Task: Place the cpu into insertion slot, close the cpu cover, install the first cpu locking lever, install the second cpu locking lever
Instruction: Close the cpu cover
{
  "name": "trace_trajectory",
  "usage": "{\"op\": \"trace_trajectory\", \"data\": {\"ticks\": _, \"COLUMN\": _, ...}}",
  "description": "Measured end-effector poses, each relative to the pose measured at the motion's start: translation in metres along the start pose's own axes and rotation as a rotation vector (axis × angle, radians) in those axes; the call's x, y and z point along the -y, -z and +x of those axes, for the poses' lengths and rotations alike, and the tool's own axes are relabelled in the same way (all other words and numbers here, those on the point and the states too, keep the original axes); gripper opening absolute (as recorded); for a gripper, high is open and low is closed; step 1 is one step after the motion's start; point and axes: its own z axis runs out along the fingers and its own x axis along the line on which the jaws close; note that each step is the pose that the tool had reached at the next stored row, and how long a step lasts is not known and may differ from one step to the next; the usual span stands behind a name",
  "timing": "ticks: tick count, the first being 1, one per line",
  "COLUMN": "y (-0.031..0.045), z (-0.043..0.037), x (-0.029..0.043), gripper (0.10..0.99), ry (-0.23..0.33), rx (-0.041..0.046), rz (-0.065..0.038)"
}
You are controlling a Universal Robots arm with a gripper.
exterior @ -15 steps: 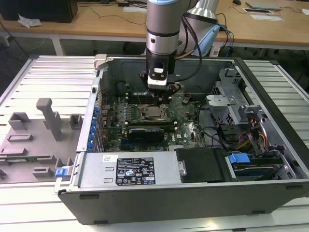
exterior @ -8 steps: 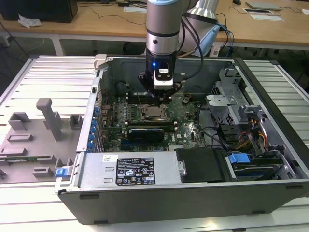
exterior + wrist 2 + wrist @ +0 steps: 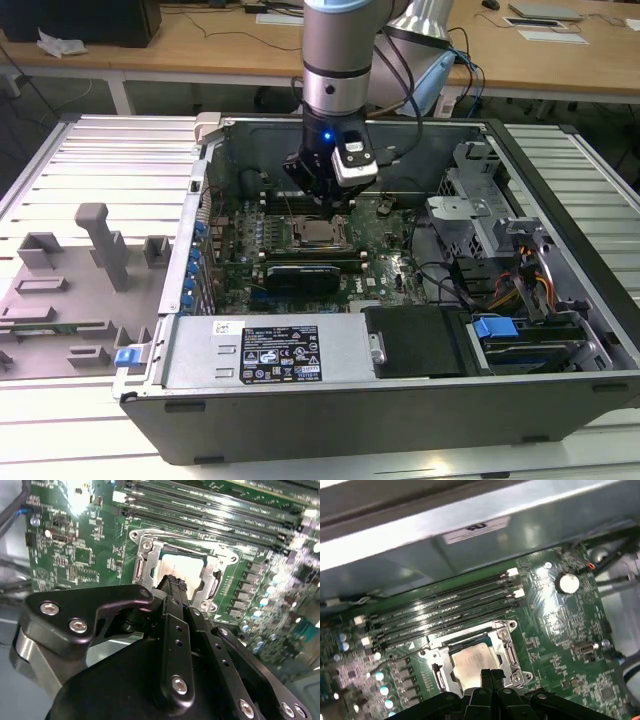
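Here the end effector point(image 3: 490, 674), closed tight and empty, hovers just above the cpu point(image 3: 470, 660).

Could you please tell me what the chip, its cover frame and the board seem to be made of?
The chip looks metal-topped, matte pale silver with soft glare. The cover frame is probably stamped steel, bright with sharp glints. The circuit board is likely glossy green laminate, dotted with small soldered parts.

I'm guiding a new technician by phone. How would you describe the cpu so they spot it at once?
Inside the open computer case lies a green circuit board. Near its middle, below the pincer, sits the cpu: a flat silver-grey square framed by the metal cpu cover, unlike the long black memory slots beside it.
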Motion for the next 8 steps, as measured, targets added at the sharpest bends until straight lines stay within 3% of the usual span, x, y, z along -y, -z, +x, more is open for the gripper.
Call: {"op": "trace_trajectory", "data": {"ticks": 8, "y": -0.0013, "z": 0.0000, "x": 0.0000, "gripper": 0.106, "ry": 0.229, "rx": 0.0058, "rz": 0.011}}
